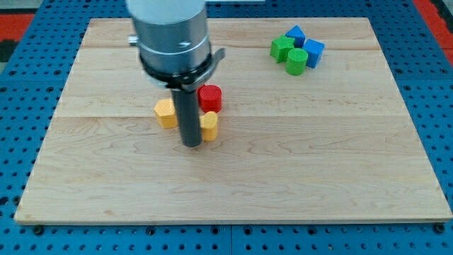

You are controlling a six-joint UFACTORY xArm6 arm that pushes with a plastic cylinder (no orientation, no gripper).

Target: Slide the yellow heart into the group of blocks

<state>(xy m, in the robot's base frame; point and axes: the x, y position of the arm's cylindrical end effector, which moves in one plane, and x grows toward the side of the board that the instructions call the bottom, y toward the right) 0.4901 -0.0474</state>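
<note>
My tip rests on the board just left of a yellow block, touching or nearly touching it; the rod hides part of it, so I cannot tell its shape. Another yellow block lies to the rod's left. A red cylinder stands just above the right yellow block. Which yellow block is the heart I cannot tell. A group of blocks sits at the view's top right: a green star-like block, a green cylinder, and two blue blocks.
The wooden board lies on a blue pegboard table. The arm's grey cylindrical body hangs over the board's upper left and hides what lies behind it.
</note>
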